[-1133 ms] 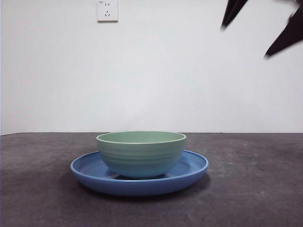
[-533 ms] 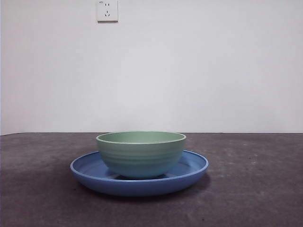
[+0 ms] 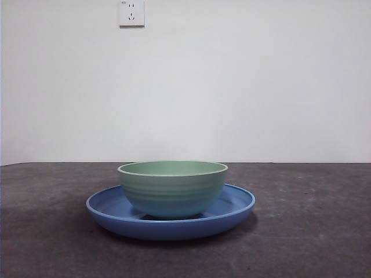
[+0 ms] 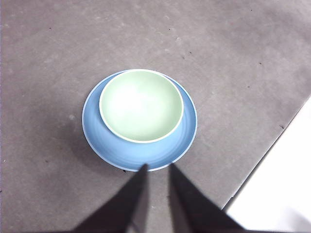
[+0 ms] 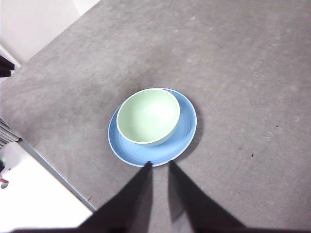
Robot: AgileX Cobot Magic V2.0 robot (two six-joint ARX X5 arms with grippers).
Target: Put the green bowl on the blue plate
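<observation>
- You see the left pincer [image 4: 156, 167] held high above the surface [image 4: 233, 68], its jaws a narrow gap apart, gripping nothing.
- You find the blue plate [image 3: 237, 204] flat on the surface, with the wall socket [image 3: 131, 13] at about 11 o'clock above it.
- The green bowl [image 3: 173, 190] stands upright on the plate, set off-centre.
- Your right pincer [image 5: 159, 164] also hangs well above the dishes, jaws slightly apart and empty.
</observation>
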